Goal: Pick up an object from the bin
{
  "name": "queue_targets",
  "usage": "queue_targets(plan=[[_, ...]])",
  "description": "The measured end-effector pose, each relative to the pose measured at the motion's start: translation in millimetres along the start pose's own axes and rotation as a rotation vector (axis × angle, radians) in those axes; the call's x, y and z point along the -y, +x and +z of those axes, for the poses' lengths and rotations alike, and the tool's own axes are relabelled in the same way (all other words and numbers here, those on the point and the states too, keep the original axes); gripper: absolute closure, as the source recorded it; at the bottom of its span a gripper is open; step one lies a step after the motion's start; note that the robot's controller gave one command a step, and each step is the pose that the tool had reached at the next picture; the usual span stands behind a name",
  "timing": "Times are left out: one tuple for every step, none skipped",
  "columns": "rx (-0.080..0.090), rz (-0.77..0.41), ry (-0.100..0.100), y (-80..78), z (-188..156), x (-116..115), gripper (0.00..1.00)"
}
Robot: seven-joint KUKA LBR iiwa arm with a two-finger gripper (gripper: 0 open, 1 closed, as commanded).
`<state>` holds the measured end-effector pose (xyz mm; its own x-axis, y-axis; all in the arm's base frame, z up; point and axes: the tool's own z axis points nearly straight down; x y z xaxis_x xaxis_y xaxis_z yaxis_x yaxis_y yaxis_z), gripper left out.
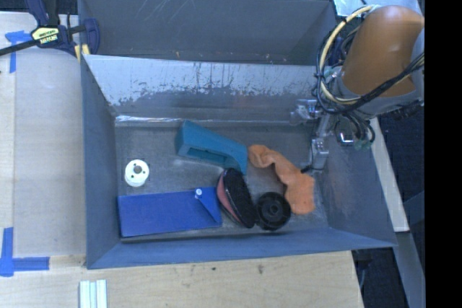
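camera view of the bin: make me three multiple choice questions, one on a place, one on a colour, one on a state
1. Where is the gripper?
A. low at the right side of the bin, next to the orange cloth
B. over the left wall
C. outside, past the far wall

2. What colour is the flat box by the near wall?
A. red
B. blue
C. yellow

3. How does the orange cloth lie?
A. folded in a neat square
B. draped over the rim
C. crumpled on the floor

Answers: 1 A, its tip is down at the right, beside the cloth; 2 B, the box is plain blue; 3 C, the cloth lies bunched and twisted on the bin floor.
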<state>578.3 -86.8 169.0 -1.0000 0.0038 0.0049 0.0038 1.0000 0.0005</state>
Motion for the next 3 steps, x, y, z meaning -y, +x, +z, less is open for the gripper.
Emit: queue_targets(plan=[[0.008, -0.002, 0.001, -1.7, -4.9, -0.2, 0.00], [0.017, 0.049, 0.002, -20.9, 35.4, -7.9, 0.00], [0.009, -0.009, 0.001, -37.4, 86.8, -15.4, 0.00]])
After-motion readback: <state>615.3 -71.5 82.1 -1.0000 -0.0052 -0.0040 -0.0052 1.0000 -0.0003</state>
